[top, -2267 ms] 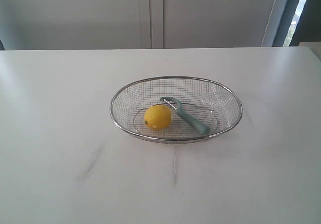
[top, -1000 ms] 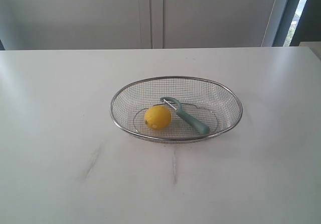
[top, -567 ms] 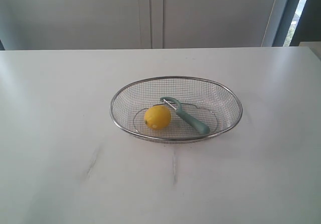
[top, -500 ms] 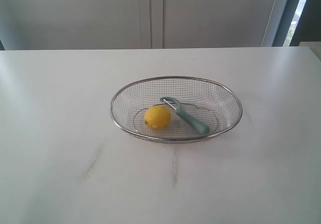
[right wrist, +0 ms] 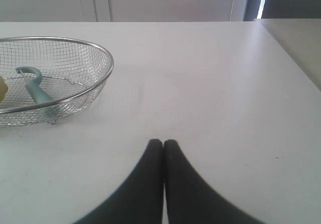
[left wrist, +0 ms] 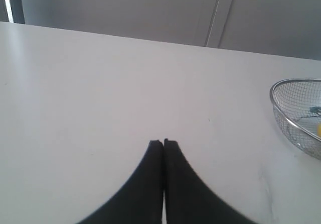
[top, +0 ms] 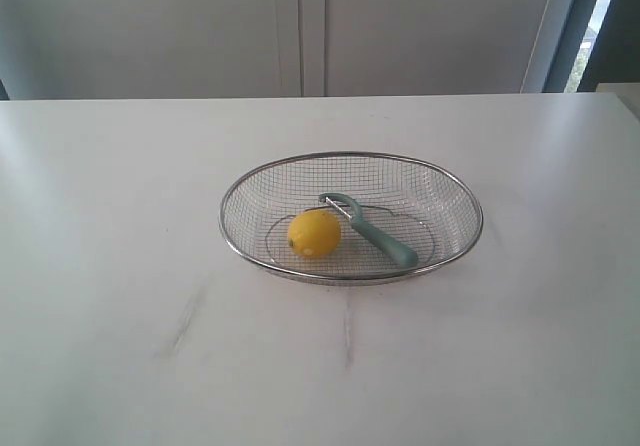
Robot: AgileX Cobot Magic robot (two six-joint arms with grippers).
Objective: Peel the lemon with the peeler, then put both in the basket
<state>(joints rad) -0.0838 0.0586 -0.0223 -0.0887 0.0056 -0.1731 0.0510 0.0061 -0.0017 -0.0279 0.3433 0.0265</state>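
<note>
A silver wire-mesh basket (top: 470,206) stands in the middle of the white table. Inside it lies a yellow lemon (top: 315,234), and beside the fruit rests a teal-handled peeler (top: 375,234) with its hooked head toward the back. The right wrist view shows the basket (right wrist: 103,78), the peeler (right wrist: 37,92) and a sliver of lemon (right wrist: 2,89) at the frame's edge. The left wrist view catches only one end of the basket (left wrist: 281,108). My left gripper (left wrist: 163,142) and right gripper (right wrist: 163,143) are both shut on nothing, over bare table away from the basket. Neither arm shows in the exterior view.
The white table (top: 120,266) carries faint grey smudges (top: 185,321) in front of the basket. Pale cabinet doors (top: 300,26) stand behind the table's far edge, and a dark window frame (top: 590,26) sits at the back right.
</note>
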